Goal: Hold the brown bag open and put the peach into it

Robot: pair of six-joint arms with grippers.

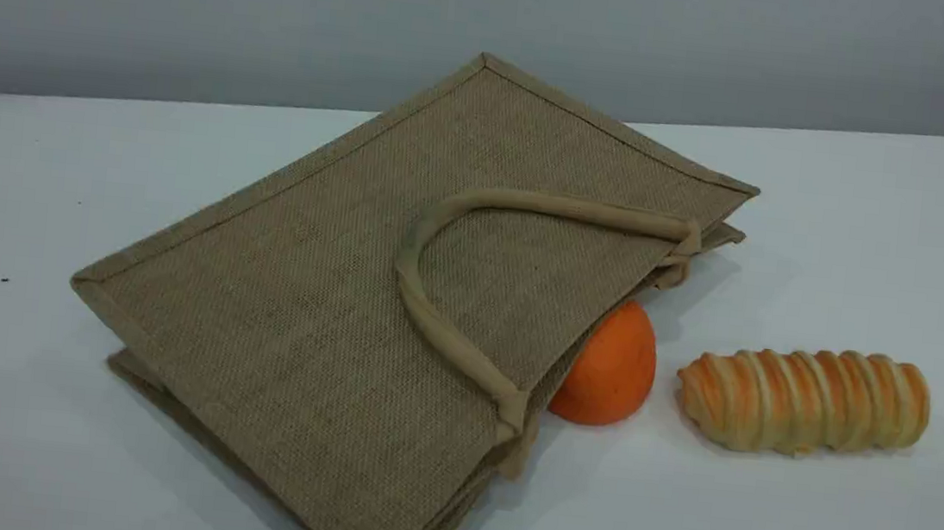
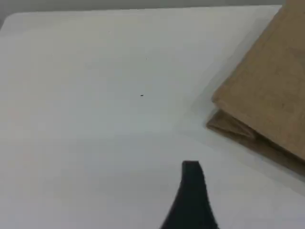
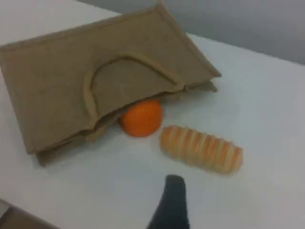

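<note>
The brown bag (image 1: 330, 303) lies flat on its side on the white table, its mouth facing right and one rope handle (image 1: 421, 303) folded back onto its upper face. The peach is in view. In the left wrist view only the bag's corner (image 2: 271, 95) shows at the right, well away from the left gripper (image 2: 191, 171), whose one dark fingertip hangs over bare table. The right gripper (image 3: 175, 186) hovers over the table in front of the bag (image 3: 62, 81). Both grippers are open and hold nothing. Neither arm shows in the scene view.
The orange peach (image 1: 609, 369) sits at the bag's mouth, partly tucked under its upper edge. A striped bread roll (image 1: 805, 401) lies just to its right. Both also appear in the right wrist view, the peach left of the roll (image 3: 202, 149).
</note>
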